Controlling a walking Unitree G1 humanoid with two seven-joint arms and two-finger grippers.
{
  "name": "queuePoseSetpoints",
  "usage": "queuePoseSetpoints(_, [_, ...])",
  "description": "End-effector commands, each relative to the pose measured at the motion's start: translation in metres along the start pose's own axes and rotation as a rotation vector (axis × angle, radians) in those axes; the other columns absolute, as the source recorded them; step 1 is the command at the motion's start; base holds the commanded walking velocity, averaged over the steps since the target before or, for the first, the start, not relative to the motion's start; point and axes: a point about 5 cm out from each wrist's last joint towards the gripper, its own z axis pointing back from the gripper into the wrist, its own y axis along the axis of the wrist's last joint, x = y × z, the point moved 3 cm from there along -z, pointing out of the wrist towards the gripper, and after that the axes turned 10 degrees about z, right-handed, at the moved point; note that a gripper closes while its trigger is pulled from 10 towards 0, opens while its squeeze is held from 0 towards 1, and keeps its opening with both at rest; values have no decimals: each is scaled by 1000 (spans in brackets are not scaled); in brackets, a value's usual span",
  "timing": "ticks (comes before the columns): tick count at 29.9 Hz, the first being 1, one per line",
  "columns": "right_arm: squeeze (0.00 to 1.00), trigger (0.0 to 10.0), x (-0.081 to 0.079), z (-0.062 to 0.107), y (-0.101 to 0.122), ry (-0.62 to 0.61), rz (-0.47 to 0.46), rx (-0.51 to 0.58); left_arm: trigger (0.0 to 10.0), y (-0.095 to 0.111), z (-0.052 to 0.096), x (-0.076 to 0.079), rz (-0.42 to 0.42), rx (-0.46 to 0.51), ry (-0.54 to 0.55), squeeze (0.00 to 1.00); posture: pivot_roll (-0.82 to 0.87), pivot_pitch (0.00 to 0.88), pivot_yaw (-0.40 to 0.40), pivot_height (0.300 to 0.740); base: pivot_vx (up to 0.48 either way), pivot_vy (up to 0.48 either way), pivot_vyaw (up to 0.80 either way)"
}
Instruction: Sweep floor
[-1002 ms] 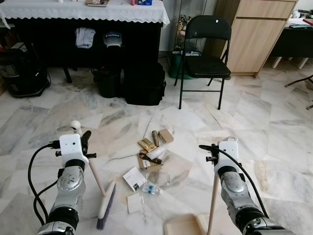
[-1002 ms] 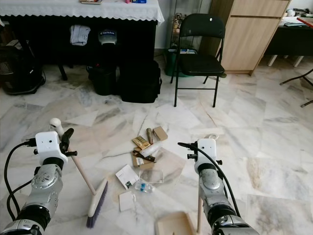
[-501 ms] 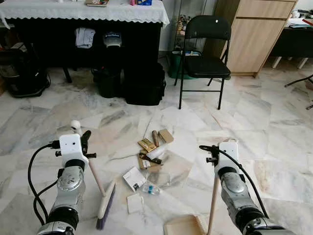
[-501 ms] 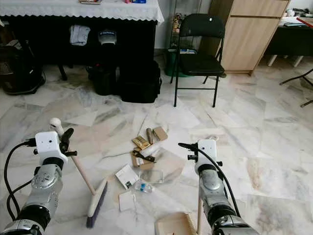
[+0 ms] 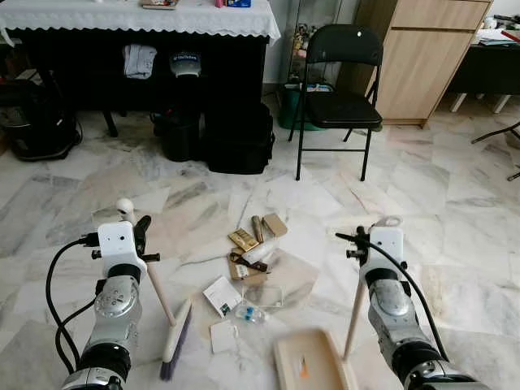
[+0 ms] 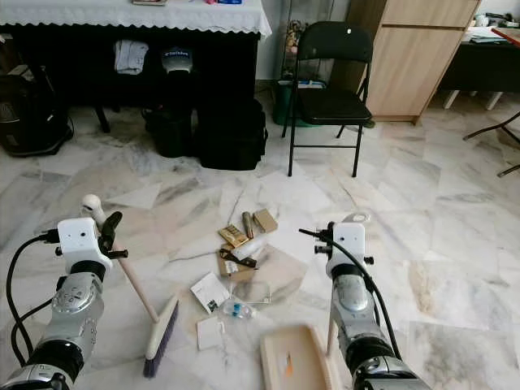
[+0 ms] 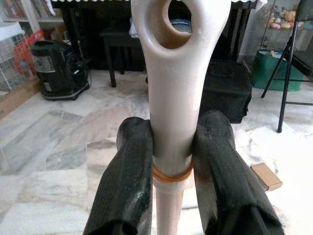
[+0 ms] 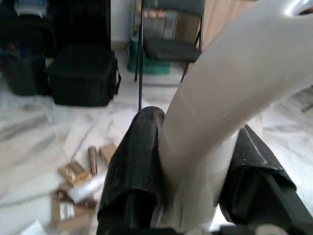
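Observation:
My left gripper (image 7: 173, 142) is shut on the top of a broom's pale wooden handle (image 5: 158, 288). The broom's brush head (image 5: 175, 341) rests on the marble floor at the left of a litter pile (image 5: 252, 264) of small boxes, wrappers, paper cards and a small bottle. My right gripper (image 8: 195, 142) is shut on the white upper end of a dustpan's long handle (image 5: 354, 313). The beige dustpan (image 5: 309, 361) lies on the floor just near of the litter, its open side facing the pile, with a small orange mark inside.
A black folding chair (image 5: 341, 89) stands beyond the litter. Black bags (image 5: 240, 138) sit under a cloth-covered table (image 5: 138, 20) at the back. A dark vacuum (image 5: 36, 118) is at far left, a wooden cabinet (image 5: 431, 57) at back right.
My right gripper has moved slightly right and away, tilting the handle. The dustpan has slid forward toward the litter and lies flatter, showing its inside. The left arm and broom stay put.

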Motion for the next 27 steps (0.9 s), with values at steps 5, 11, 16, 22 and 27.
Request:
queuePoseSetpoints(5, [0,10000,-1,-3,4,13,-14,6,10000,12,-5,6,8,51,-20,0,10,0,-86,740,0,0,0])
queuePoseSetpoints(11, [0,10000,-9,1,-6,44,-25,-51,10000,12,-5,5,8,52,-19,0,11,0,-88,740,0,0,0])
queuePoseSetpoints(16, [0,10000,-11,2,-10,59,-35,-72,10000,12,-5,5,9,52,-21,0,11,0,-88,740,0,0,0])
queuePoseSetpoints(22, [0,10000,-13,4,-16,79,-36,-110,10000,12,-5,6,12,51,-26,0,11,0,-89,740,0,0,0])
queuePoseSetpoints(27, [0,10000,-17,6,-21,103,-24,-142,10000,12,-5,7,15,50,-30,0,10,0,-89,740,0,0,0])
